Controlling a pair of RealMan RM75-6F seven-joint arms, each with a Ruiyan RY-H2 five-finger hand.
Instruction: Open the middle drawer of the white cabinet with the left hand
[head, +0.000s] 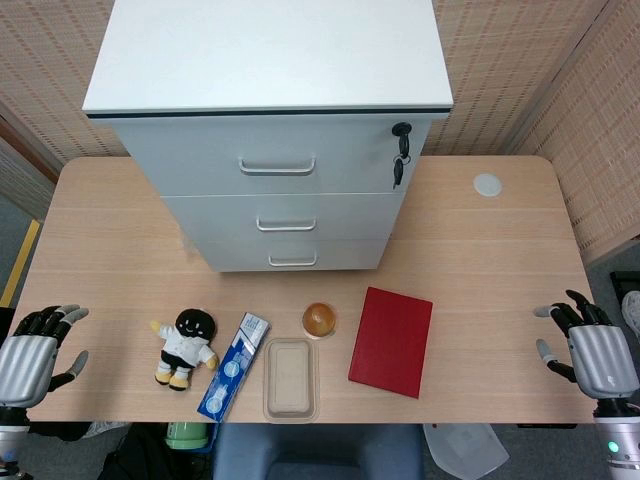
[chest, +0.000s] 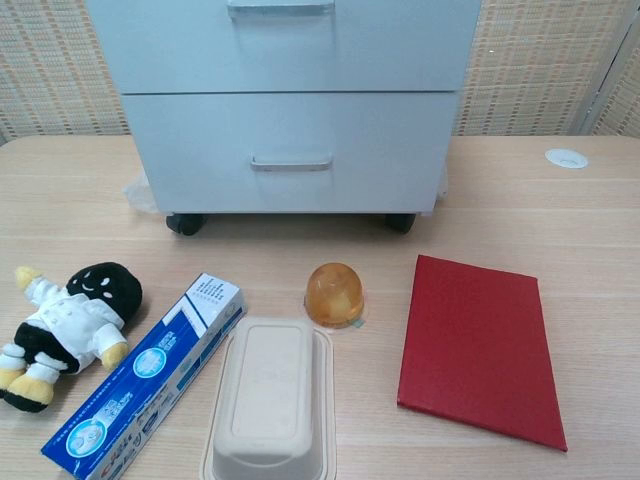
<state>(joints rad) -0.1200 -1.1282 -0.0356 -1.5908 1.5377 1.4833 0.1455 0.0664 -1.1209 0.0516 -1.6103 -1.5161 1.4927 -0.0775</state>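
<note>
The white cabinet (head: 270, 60) stands at the back middle of the table, with three drawers facing me. Its middle drawer (head: 340, 215) is closed, and its silver handle (head: 286, 225) lies between the top handle (head: 277, 166) and the bottom handle (head: 292, 261). In the chest view the middle drawer handle (chest: 280, 8) shows at the top edge, above the bottom drawer (chest: 290, 150). My left hand (head: 30, 360) hovers above the table's near left edge, fingers spread, holding nothing, far from the cabinet. My right hand (head: 592, 350) is at the near right edge, also spread and empty. Neither hand shows in the chest view.
Keys (head: 400, 155) hang from the top drawer's lock. In front of the cabinet lie a plush doll (head: 184, 346), a blue toothpaste box (head: 233, 366), a beige tray (head: 290, 378), an amber dome (head: 319, 319) and a red book (head: 391, 340). A white disc (head: 487, 184) sits at back right.
</note>
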